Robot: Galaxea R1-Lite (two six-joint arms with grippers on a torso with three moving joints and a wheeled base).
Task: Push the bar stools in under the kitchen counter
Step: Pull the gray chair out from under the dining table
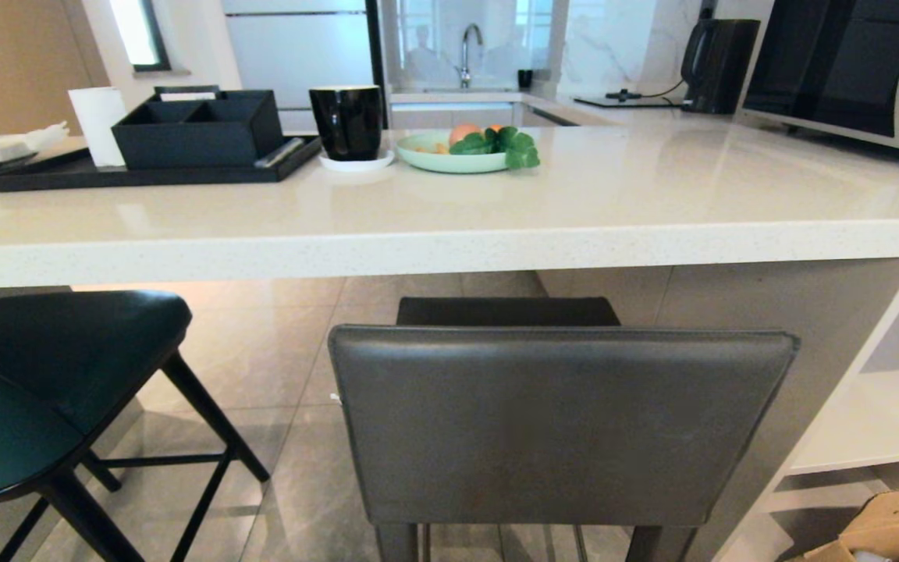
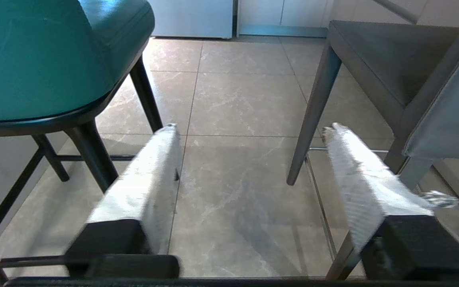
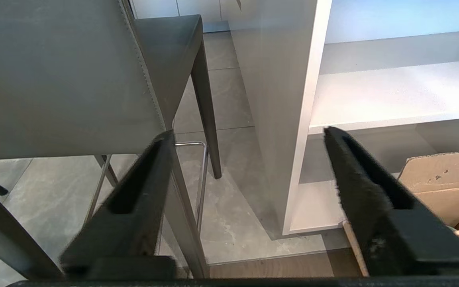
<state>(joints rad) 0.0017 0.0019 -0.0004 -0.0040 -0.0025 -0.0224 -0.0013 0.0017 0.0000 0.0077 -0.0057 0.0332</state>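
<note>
- The kitchen counter (image 1: 449, 234), a glossy off-white worktop, spans the head view; no legible writing or brand shows anywhere.
- The dark grey stool (image 1: 559, 421) stands centred at the worktop's edge, its seat partly beneath the slab, its backrest outside.
- The teal stool (image 1: 36, 390) stands to its left, angled, its seat only just under the worktop edge.
- A black tray (image 1: 145, 172) with an organiser, a black mug (image 1: 346, 121) and a green plate (image 1: 449, 160) of fruit sit on top.
- A cardboard box (image 3: 440, 179) rests on the floor beside the counter's end panel.
- The left gripper (image 2: 249, 131) hangs between the stools, jaws apart and empty.
- The right gripper (image 3: 247, 135) hangs beside the grey stool, jaws apart and empty.
</note>
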